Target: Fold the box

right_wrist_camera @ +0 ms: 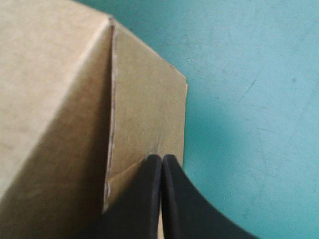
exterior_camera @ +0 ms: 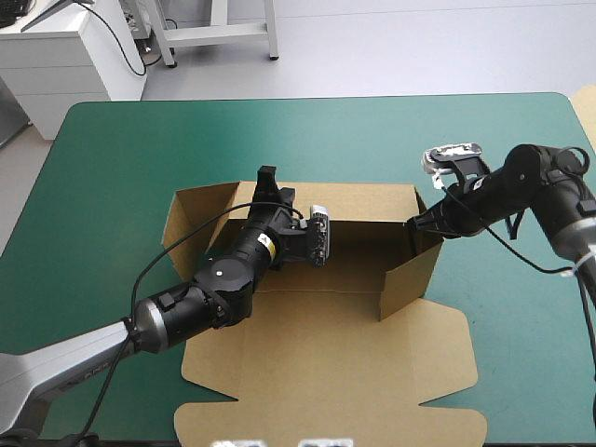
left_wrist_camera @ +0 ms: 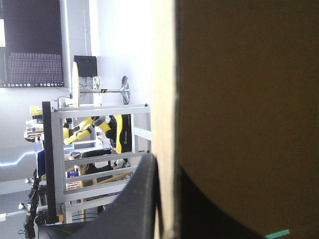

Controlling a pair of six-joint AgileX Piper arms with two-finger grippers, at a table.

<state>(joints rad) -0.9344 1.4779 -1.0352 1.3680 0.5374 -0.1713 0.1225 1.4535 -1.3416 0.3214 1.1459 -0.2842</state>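
Observation:
The brown box [exterior_camera: 346, 300] lies mid-table with its back wall [exterior_camera: 368, 199] and right wall [exterior_camera: 411, 274] raised; the lid [exterior_camera: 326, 377] lies flat toward the front edge. A left flap [exterior_camera: 198, 220] slants outward. My left gripper [exterior_camera: 269, 182] reaches across the box floor and is shut on the back wall's top edge. In the left wrist view the board [left_wrist_camera: 239, 99] stands edge-on in my left gripper [left_wrist_camera: 167, 199]. My right gripper [exterior_camera: 421, 223] is at the back end of the right wall, its shut tips against a short flap [right_wrist_camera: 149, 114] there, right gripper [right_wrist_camera: 162, 165].
The teal-green cover [exterior_camera: 307, 140] lies bare beyond the box up to the far edge, and bare cover [right_wrist_camera: 249, 99] shows to the right of the right wall. The lid's scalloped flaps [exterior_camera: 447, 424] reach close to the table's front edge.

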